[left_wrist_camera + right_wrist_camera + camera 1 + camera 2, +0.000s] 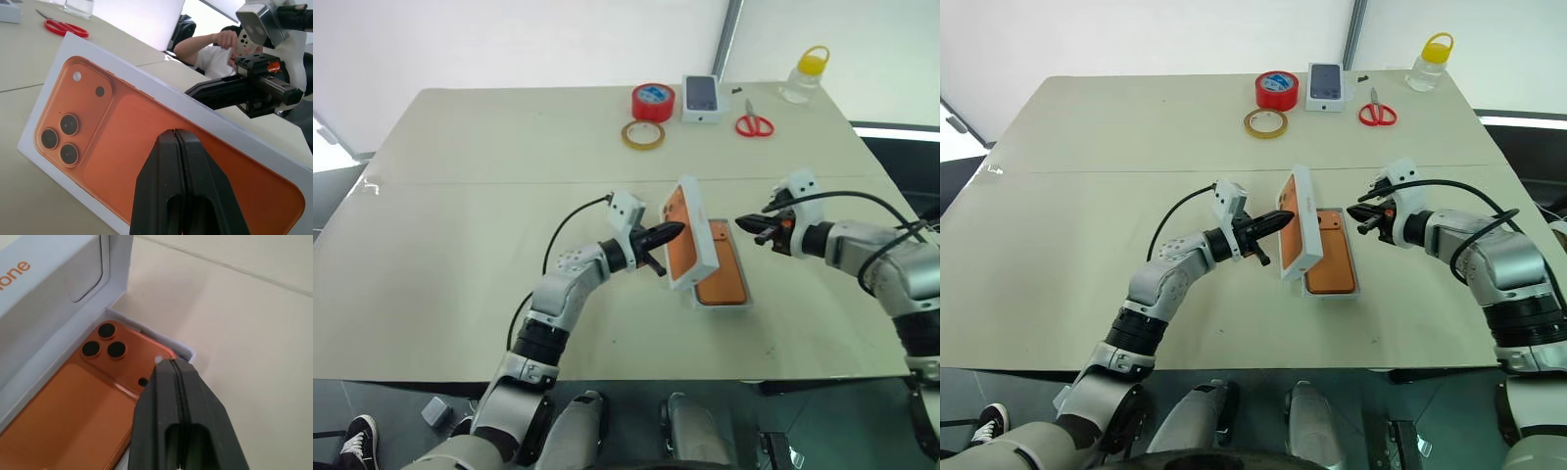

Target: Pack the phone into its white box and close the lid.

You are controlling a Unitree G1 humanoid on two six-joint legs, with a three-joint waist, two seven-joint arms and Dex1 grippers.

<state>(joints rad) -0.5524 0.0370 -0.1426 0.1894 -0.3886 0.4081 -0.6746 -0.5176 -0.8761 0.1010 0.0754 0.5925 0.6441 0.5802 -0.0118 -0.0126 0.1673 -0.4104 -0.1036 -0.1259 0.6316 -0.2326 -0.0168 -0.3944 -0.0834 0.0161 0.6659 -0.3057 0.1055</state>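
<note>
The orange phone [1330,257] lies face down in the white box [745,303] on the beige table [460,215], its dark camera lenses [103,340] up at the far corner of the tray. The lid [1299,235] stands tilted on its long edge along the box's left side, its printed orange phone picture facing the left gripper [1278,222].

That left gripper has its two black fingers pressed tight together, tips right up against the printed face of the lid, nothing pinched between them; the arm comes in level from the left. On the other side of the lid the right gripper [1363,217] hangs just off the box's far right corner, fingers [171,401] likewise closed flat on each other and holding nothing, pointing down and in toward the phone's camera corner, apart from the lid.

Well beyond both grippers, along the far edge of the table: a red tape roll [653,101], a tan tape ring [643,135], a small white carton [701,97] printed with a dark phone, red-handled scissors [754,122] and a clear bottle with a yellow cap [805,74]. Through the left wrist view a seated person [210,51] shows past the table.
</note>
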